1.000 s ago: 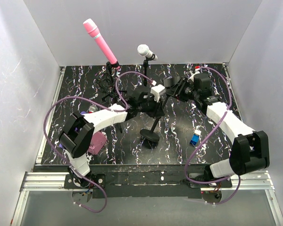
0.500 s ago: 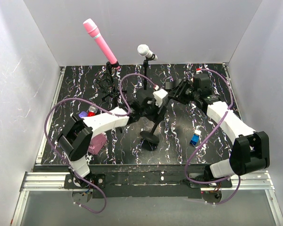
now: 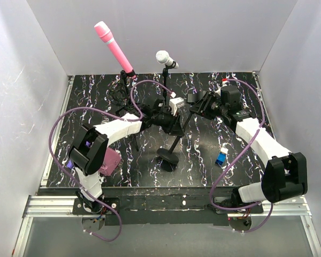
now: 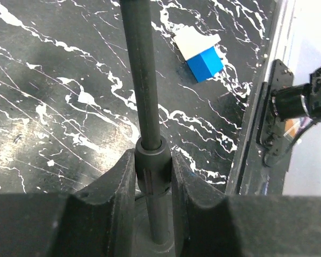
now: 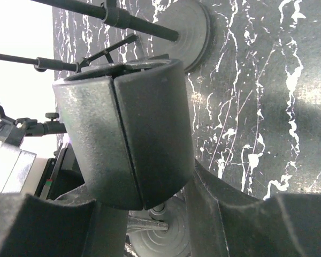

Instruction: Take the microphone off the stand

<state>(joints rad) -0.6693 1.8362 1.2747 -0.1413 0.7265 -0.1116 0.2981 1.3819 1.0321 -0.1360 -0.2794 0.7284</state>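
Found the empty microphone [image 5: 128,134] clip pinched between the fingers [image 5: 224,214] of the right gripper [image 5: 142,187], up over the middle of the black marbled table [image 3: 96,101], right at the upper end of the leaning stand [image 3: 177,136]. Read it from the right wrist view as a stubby, matte black cylinder, faintly scuffed and greyish on its flanks, with one thin seam running down its length and a slightly raised rim at the top end. Could not tell whether seated on the stand's top or lifted clear of it.

Saw the left gripper [image 4: 152,171] closed narrowly on the stand's pole, pressing both pads against a thick dark collar [image 4: 151,152] on that pole. Noted the pole as slim, dark grey and smooth, tilted toward the right arm, with its round black base [image 3: 167,156] tipped up off the table near the front.

Spotted a blue and white block [image 3: 221,157] lying on the table to the right of the base, well apart from both grippers. Made out a pink microphone [image 3: 114,48] and a white microphone [image 3: 166,58] on their own stands at the back of the table.
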